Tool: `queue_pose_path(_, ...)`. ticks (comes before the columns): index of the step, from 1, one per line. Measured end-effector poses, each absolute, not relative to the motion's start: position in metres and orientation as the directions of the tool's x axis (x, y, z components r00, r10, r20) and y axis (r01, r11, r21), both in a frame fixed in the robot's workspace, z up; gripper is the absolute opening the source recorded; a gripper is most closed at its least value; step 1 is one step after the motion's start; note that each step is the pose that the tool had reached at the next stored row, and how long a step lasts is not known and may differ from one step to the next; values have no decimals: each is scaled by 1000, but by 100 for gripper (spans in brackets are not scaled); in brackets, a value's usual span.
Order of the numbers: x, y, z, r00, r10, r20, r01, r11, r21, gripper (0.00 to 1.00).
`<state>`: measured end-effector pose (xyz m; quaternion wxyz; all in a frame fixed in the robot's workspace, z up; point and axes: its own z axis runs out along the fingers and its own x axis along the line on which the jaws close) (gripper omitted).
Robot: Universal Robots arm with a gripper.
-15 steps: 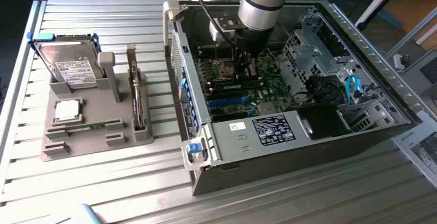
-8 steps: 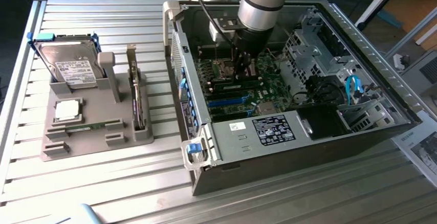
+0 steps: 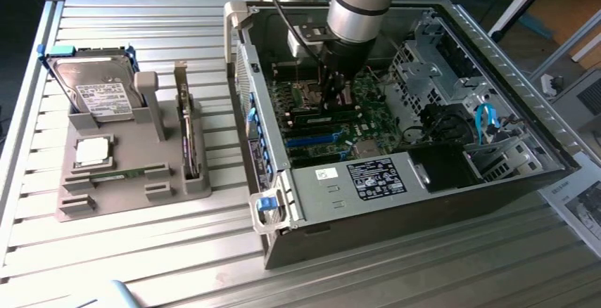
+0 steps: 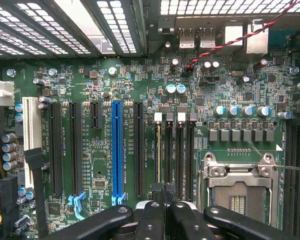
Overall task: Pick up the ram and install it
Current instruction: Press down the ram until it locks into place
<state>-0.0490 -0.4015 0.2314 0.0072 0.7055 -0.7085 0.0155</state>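
My gripper (image 3: 331,104) hangs inside the open computer case (image 3: 526,104), low over the green motherboard (image 3: 371,122). In the wrist view its black fingers (image 4: 152,215) are pressed together, so the gripper (image 4: 165,194) is shut with nothing visible between them. Its tips sit at the near end of the memory slots (image 4: 175,150), a row of narrow dark slots, two of them with white clips. A thin green stick that looks like the ram (image 3: 117,175) lies in the rear memory groove of the grey holder (image 3: 80,206), at the exterior view's left, apart from the gripper.
The holder also carries a hard drive (image 3: 94,90), a square silver processor chip (image 3: 92,152) and an upright expansion card (image 3: 191,143). The empty processor socket (image 4: 237,187) lies beside the memory slots. A blue card slot (image 4: 117,150), cables and a drive cage (image 3: 427,69) crowd the case.
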Motion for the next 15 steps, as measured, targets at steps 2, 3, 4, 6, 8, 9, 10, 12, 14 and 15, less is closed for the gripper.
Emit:
queue_pose_path(2,-49,-401,231,-5,-999,32,-1000,4,-12,10)
queue_pose_path(3,-49,-401,232,-5,-999,32,-1000,4,-12,10)
queue_pose_path(4,-49,-401,233,-5,-1000,31,-1000,4,-13,10)
queue_pose_path(6,-49,-401,238,-5,-999,32,-1000,4,-12,10)
queue_pose_path(8,-49,-401,242,-5,-999,32,-1000,4,-12,10)
queue_pose_path(9,-49,-401,244,-5,-999,32,-1000,4,-12,10)
queue_pose_path(10,-49,-401,246,-5,-999,32,-1000,4,-12,10)
queue_pose_path(12,-49,-401,248,-5,-999,32,-1000,4,-12,10)
queue_pose_path(14,-49,-401,248,-5,-999,32,-1000,4,-12,10)
queue_pose_path(15,-49,-401,248,-5,-999,32,-1000,4,-12,10)
